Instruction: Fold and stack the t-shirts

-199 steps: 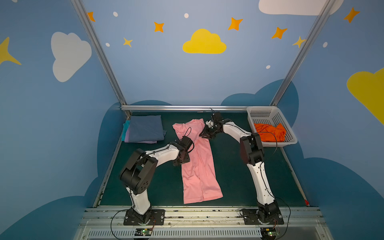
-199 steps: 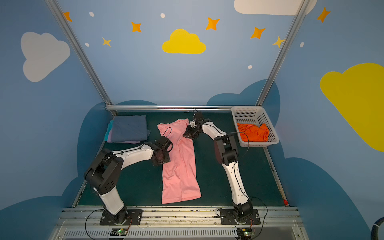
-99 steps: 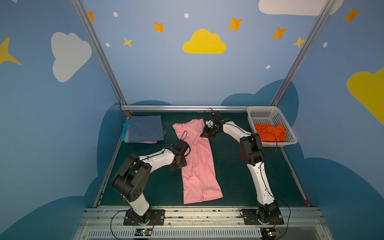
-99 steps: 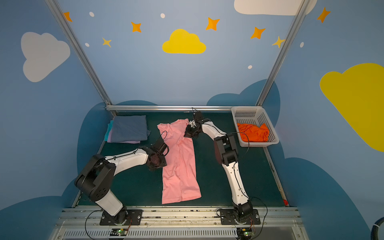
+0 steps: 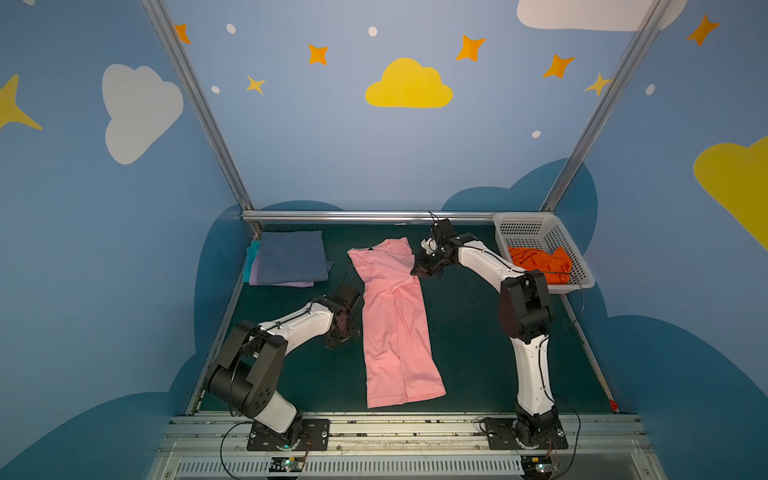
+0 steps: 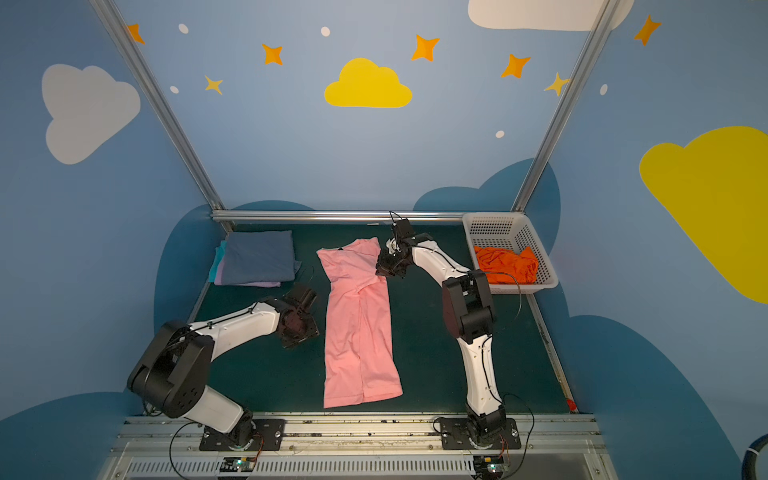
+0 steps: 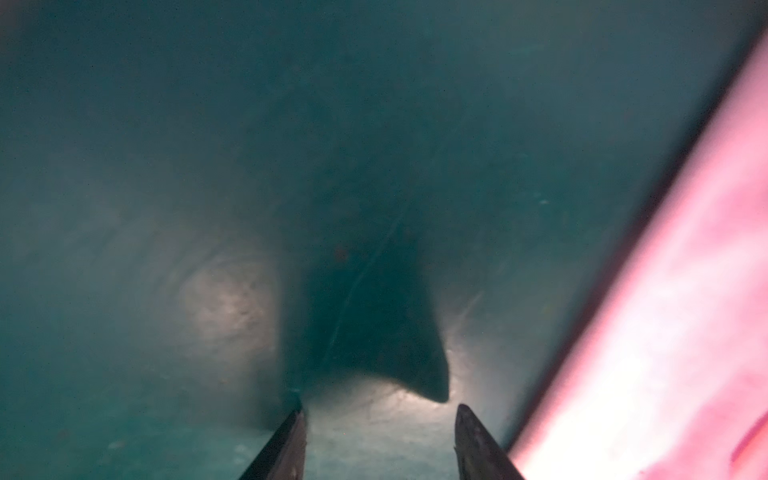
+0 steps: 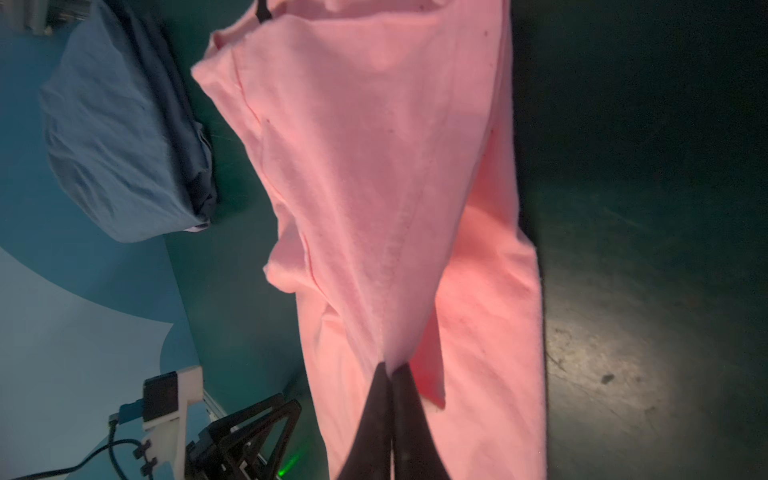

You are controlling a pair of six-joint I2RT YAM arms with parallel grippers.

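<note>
Pink t-shirt point(image 5: 395, 324): laid lengthwise mid-counter point(image 5: 465, 332), sleeve fold pinched in the closed right claw point(image 8: 390, 368). Left claw point(image 7: 380, 411): held open, empty, beside the shirt's edge. Folded stack point(image 5: 291, 255): far-left corner. Orange t-shirt point(image 5: 540, 259): in white basket point(image 5: 523, 226).

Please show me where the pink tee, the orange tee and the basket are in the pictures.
pink tee point(image 5: 395, 332), in a top view, on the middle of its body.
orange tee point(image 5: 540, 264), in a top view, on the middle of the crumpled heap.
basket point(image 5: 521, 230), in a top view, on its bare far wall.
</note>
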